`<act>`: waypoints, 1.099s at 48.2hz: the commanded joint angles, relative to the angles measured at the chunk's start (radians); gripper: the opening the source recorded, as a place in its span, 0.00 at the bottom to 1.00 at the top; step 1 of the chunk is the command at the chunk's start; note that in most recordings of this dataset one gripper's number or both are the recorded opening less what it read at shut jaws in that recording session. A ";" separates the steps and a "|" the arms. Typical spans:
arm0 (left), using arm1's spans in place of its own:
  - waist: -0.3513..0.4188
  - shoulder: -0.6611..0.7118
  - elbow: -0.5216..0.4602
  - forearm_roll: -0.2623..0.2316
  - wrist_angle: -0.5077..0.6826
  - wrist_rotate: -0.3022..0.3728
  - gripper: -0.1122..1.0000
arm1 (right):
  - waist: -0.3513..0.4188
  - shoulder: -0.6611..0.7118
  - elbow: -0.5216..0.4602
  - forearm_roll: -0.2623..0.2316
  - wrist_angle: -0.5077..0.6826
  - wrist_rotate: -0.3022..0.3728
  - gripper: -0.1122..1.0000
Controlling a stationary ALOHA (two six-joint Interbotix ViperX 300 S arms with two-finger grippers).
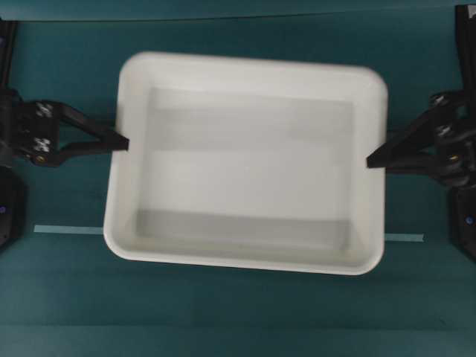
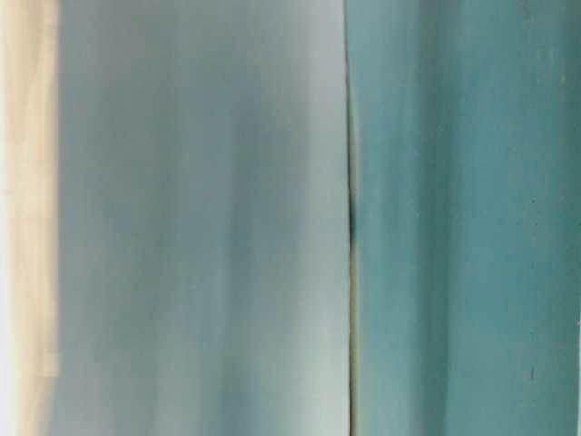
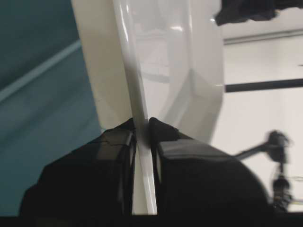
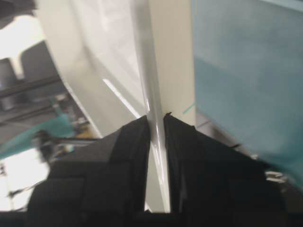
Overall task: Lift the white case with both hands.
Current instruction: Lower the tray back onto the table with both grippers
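Table-level view (image 2: 200, 218) an unreadable blur

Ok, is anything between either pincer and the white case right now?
Nothing visible. The left pincer and the right pincer are each already clamped on the rim of the white case, at opposite short ends.

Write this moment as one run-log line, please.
left gripper: shut on rim | right gripper: shut on opposite rim | large shallow white plastic case: pinched both sides | green table: beneath
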 commanded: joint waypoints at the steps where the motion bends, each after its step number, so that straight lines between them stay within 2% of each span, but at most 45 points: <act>1: 0.005 0.040 0.011 0.000 -0.018 0.005 0.17 | -0.003 0.057 0.026 0.002 -0.061 -0.031 0.20; 6: 0.021 0.043 0.051 0.002 -0.020 0.005 0.16 | 0.003 0.072 0.084 0.008 -0.100 -0.054 0.20; 25: 0.025 0.133 0.195 0.002 -0.054 0.003 0.16 | 0.035 0.133 0.216 0.012 -0.169 -0.055 0.20; 47: 0.023 0.261 0.238 0.000 -0.087 0.002 0.16 | 0.046 0.245 0.298 0.012 -0.273 -0.057 0.20; 53: 0.025 0.285 0.249 0.000 -0.086 -0.028 0.16 | 0.044 0.265 0.327 0.011 -0.298 -0.058 0.20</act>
